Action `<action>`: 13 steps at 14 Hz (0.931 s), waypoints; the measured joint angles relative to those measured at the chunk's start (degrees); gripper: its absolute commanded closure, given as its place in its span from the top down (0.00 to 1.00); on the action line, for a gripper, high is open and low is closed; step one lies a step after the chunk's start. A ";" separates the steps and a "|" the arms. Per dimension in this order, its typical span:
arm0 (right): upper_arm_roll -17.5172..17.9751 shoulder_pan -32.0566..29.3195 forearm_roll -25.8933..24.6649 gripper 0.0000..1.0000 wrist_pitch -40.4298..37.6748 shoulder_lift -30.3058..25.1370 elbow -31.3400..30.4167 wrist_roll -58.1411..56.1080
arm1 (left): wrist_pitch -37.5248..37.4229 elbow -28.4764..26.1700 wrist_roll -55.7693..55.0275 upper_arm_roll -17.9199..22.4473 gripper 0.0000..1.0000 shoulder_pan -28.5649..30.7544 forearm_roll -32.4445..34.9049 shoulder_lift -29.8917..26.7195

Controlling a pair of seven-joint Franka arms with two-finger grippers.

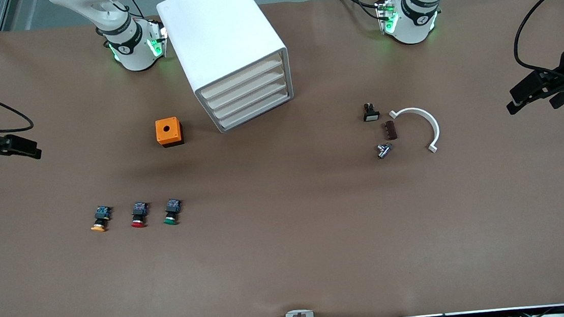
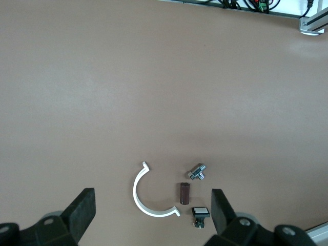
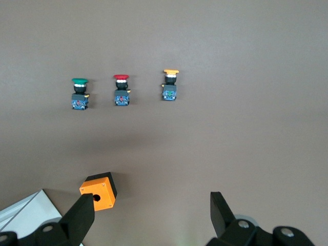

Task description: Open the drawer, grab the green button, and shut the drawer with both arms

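Both claws are hanging spread and empty: left gripper (image 2: 151,212) over four small parts, right gripper (image 3: 151,215) near one orange box (image 1: 169,132). Three buttons are sitting in a row, green button (image 1: 171,211) at one end. The cabinet (image 1: 226,51) is showing four shut drawers (image 1: 248,96).

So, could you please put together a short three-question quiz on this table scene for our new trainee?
1. True or false: all four cream-fronted drawers of the white boxy cabinet are shut.
2. Which cap colour lies nearest the cabinet in the row of three small push buttons: A orange, B red, C green?
3. Fill in: both black two-finger grippers, left gripper and right gripper, are ____ and hold nothing.

Key
1. True.
2. C: the green-capped button lies beside the red-capped button, with the orange-capped button toward the right arm's end.
3. Open.
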 measured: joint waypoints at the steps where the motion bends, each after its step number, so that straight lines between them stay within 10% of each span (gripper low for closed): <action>1: 0.00 0.00 0.00 1.00 -0.02 0.00 0.53 0.02 | -0.03 0.01 0.00 0.00 1.00 0.00 0.00 0.00; 13: -0.12 -1.62 0.10 1.00 -8.97 -0.90 4.54 0.26 | -0.11 0.03 0.00 0.00 1.00 0.00 0.00 0.00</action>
